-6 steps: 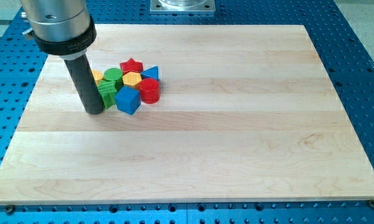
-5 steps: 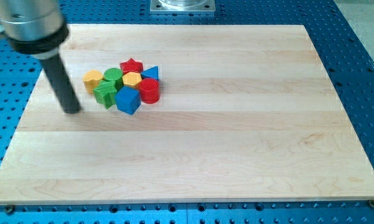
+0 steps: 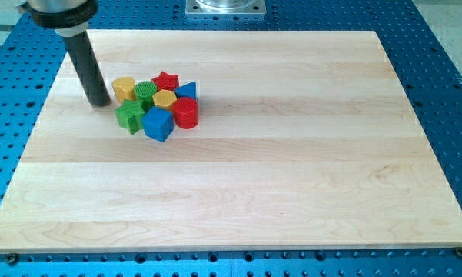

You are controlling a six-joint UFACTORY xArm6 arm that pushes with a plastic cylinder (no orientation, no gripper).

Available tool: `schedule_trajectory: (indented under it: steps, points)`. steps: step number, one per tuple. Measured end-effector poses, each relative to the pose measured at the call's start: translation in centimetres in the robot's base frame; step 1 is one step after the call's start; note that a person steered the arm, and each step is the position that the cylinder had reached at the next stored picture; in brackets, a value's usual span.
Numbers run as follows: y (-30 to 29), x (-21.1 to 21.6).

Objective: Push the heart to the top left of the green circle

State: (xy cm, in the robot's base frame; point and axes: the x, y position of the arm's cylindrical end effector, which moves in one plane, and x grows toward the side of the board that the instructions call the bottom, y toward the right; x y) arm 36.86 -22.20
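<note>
The yellow heart lies at the left end of a tight cluster of blocks on the wooden board. It touches the green circle, sitting just to that block's left and slightly higher. My tip rests on the board just left of the heart, a small gap away. The dark rod rises from it toward the view's top left.
The cluster also holds a green star, a blue cube, a red cylinder, a yellow hexagon, a red star and a blue triangle. A blue perforated table surrounds the board.
My tip swung left away from the green star, then moved up toward the view's top beside the heart. The heart shifted slightly up and right, closer against the green circle.
</note>
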Motion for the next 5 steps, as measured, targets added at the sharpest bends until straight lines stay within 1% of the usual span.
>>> schedule_trajectory:
  steps: [1, 2, 3, 4, 5]
  points:
    - [-0.2, -1.8]
    - [-1.3, 2.3]
    - [2.0, 3.0]
    - [6.0, 2.3]
    - [7.6, 1.4]
